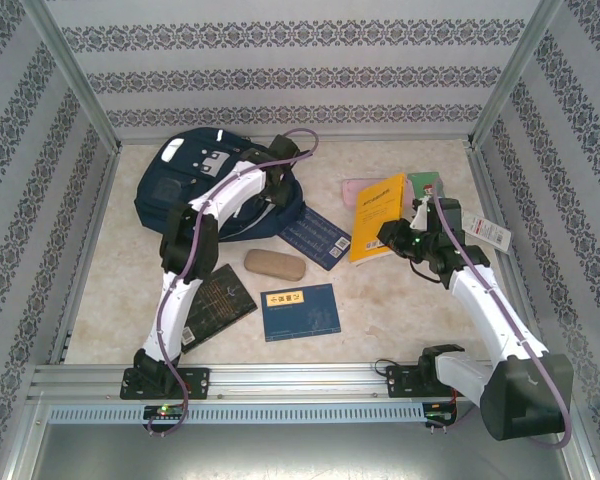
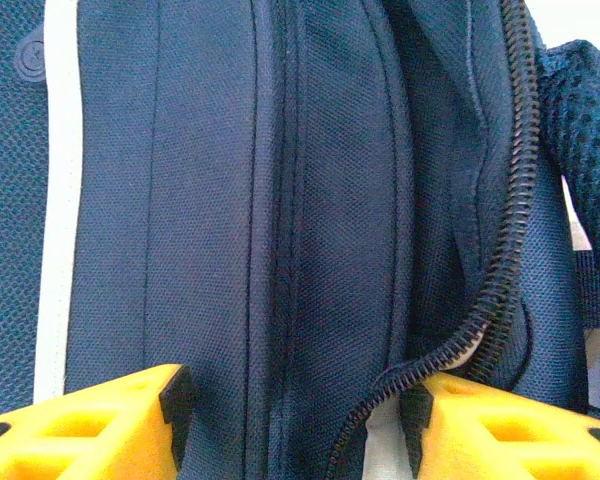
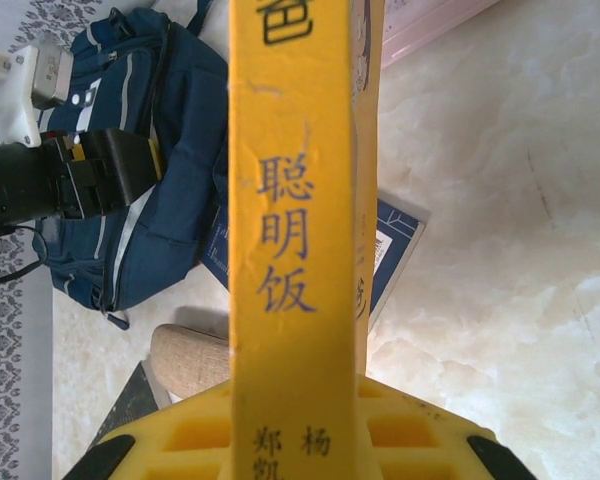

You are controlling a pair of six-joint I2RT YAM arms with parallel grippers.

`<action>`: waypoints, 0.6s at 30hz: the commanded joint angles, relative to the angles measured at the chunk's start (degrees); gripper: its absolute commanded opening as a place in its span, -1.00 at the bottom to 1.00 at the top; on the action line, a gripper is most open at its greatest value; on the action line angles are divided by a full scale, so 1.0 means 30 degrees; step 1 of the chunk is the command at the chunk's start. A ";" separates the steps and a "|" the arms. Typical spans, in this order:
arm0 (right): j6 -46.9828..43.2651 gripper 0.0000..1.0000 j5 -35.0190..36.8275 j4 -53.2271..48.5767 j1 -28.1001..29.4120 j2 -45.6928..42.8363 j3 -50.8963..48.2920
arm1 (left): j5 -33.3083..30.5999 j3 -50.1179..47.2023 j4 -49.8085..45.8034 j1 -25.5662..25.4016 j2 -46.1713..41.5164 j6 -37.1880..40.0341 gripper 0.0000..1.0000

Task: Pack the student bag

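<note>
Student bag (image 1: pixel 170 190) sits back-left on the table (image 1: pixel 400 310). Left gripper (image 2: pixel 297 400) has its jaws apart over the fabric by the zipper (image 2: pixel 500 260), gripping nothing. Right gripper (image 3: pixel 295 410) pinches the yellow book (image 1: pixel 378 203) by its spine. If nothing holds that opening wide, the book probably snags on the zipper edge.

We note the student bag (image 1: pixel 165 195) back left, a pouch (image 1: pixel 274 265) just before it, a book (image 1: pixel 298 311) before that.
</note>
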 commanded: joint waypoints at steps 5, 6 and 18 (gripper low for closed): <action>0.0056 -1.00 -0.0562 0.2054 0.0287 0.0418 0.0875 | 0.3227 -0.1156 0.0786 0.1381 -0.2791 -0.0751 0.17; 0.0101 -1.00 -0.0579 0.2165 0.0318 0.0532 0.0910 | 0.3403 -0.1150 0.0852 0.1621 -0.2828 -0.0826 0.17; 0.0217 -1.00 -0.0600 0.2482 0.0987 0.1752 0.1667 | 0.2942 0.0282 -0.0829 0.1657 -0.0064 0.0558 0.14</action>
